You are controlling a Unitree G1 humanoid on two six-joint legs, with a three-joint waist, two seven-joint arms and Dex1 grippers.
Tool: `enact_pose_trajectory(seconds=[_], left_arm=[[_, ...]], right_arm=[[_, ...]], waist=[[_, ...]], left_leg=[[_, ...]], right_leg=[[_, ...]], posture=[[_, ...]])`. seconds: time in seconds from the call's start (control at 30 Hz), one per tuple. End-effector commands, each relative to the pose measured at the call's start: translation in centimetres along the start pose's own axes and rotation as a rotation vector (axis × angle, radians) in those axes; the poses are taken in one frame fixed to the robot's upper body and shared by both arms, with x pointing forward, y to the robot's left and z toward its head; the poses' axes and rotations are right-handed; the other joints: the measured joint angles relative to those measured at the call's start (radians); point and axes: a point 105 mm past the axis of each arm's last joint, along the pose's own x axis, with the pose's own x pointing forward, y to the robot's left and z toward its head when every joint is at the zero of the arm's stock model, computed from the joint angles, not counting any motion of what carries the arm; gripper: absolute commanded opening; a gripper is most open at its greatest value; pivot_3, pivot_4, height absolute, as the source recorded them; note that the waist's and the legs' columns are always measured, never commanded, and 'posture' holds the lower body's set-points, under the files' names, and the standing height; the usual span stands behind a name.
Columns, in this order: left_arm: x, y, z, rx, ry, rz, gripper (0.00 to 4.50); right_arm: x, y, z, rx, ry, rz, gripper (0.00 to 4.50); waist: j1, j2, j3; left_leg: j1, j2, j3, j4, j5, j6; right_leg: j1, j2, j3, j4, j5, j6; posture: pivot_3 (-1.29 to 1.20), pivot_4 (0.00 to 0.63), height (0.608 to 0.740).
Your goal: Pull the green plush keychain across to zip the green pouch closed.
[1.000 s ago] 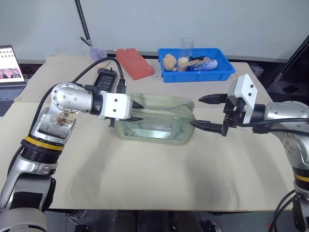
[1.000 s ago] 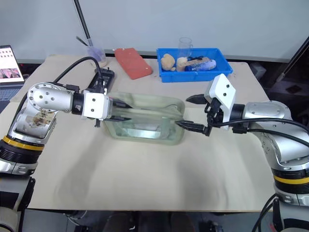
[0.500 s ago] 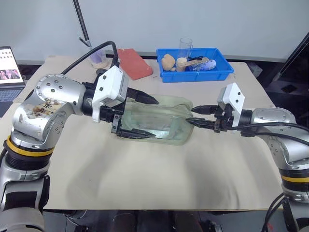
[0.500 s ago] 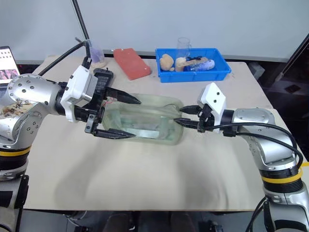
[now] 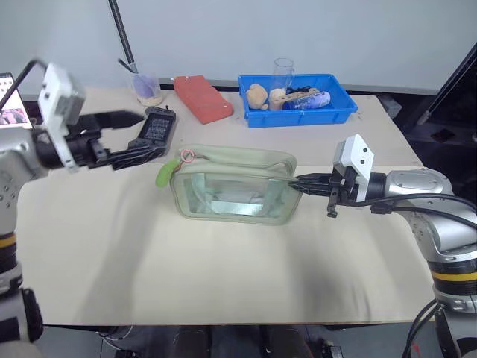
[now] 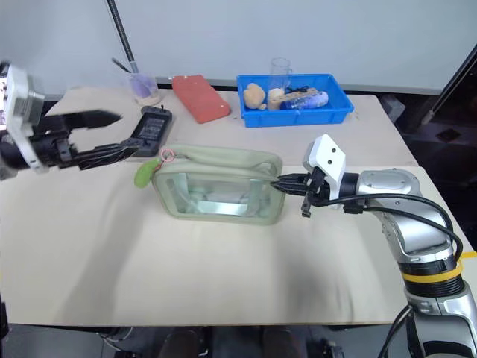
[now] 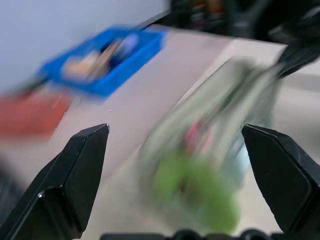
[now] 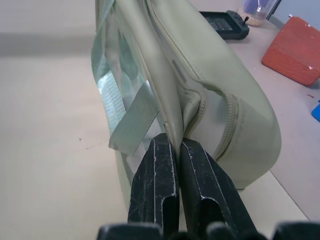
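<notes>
Head views: the green pouch (image 5: pixel 232 186) is seen lying mid-tabletop (image 5: pixel 223 283), long side across the scene. The green plush keychain (image 5: pixel 165 172) is found at its far-left corner, hung from a small pinkish ring and draped on the tabletop just beside the pouch. The zip line along the top appears still open, so the closing pull is judged yet to come. The right hand (image 5: pixel 299 181) is seen pinched tight on the pouch's right end. The left hand (image 5: pixel 127 138) is held spread wide and empty, left of and well apart from the keychain. A blue tray (image 5: pixel 339 112), a red block (image 5: pixel 201 97) and a black device (image 5: pixel 156 125) are noted on the far side.

Left wrist view: two black fingers (image 7: pixel 70 175) are shown wide apart, nothing between them. Beyond them the keychain (image 7: pixel 195 195) and pouch are smeared by blur; the zipper pull cannot be made out.

Right wrist view: the right hand's fingers (image 8: pixel 160 185) are closed on a fold of pouch fabric at the end seam. The zipper's far end is hidden behind the pouch's bulge.
</notes>
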Motion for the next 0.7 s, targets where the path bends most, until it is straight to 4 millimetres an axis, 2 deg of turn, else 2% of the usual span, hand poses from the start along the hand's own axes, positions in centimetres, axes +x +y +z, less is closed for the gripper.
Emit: enact_pose_trajectory(seconds=[0.03,0.1,0.27,0.4,0.53,0.7], left_arm=[[-0.7,-0.7,-0.2,0.046,0.004,0.022,4.50],[-0.6,-1.0,-1.1,0.039,0.018,0.023,4.50],[1.0,-2.6,-1.3,0.040,0.012,-0.026,4.50],[1.5,-1.5,-2.5,0.072,0.057,0.036,4.50],[1.5,-1.3,-2.5,0.070,0.049,0.023,3.30],[1.6,-1.3,-2.0,0.069,0.037,0.000,0.76]], right_arm=[[-0.2,-0.2,1.1,-0.047,-0.022,0.002,0.01],[-0.2,-0.2,1.0,-0.045,-0.023,0.006,0.01],[0.1,-0.3,1.2,-0.045,-0.029,0.011,0.01],[0.3,-0.1,1.4,-0.051,-0.031,0.016,0.01],[0.4,0.0,1.5,-0.053,-0.032,0.021,0.00],[0.4,0.0,1.5,-0.050,-0.034,0.013,0.00]], waist=[[0.007,0.000,0.000],[0.011,0.000,0.000],[0.010,0.000,0.000],[0.006,0.000,0.000],[0.005,0.000,0.000],[0.005,0.000,0.000]], left_leg=[[0.000,0.000,0.000,0.000,0.000,0.000],[0.000,-0.001,0.001,0.000,0.000,0.000],[0.000,-0.001,0.002,0.000,0.000,-0.001],[0.000,0.000,0.001,0.000,0.000,-0.001],[0.000,0.000,0.001,0.000,0.000,-0.001],[0.000,0.000,0.001,0.000,0.000,-0.001]], right_leg=[[0.000,-0.001,0.000,0.000,-0.001,-0.002],[0.000,-0.002,0.000,-0.001,-0.003,-0.005],[0.000,-0.002,0.000,-0.001,-0.002,-0.006],[0.000,-0.001,0.000,0.000,-0.002,-0.006],[0.000,-0.001,0.000,0.000,-0.002,-0.006],[0.000,-0.001,0.000,0.000,-0.002,-0.006]], posture=[[0.00,0.150,0.740],[0.00,0.150,0.740],[0.00,0.150,0.740],[0.00,0.150,0.740],[0.00,0.150,0.740],[0.00,0.150,0.740]])
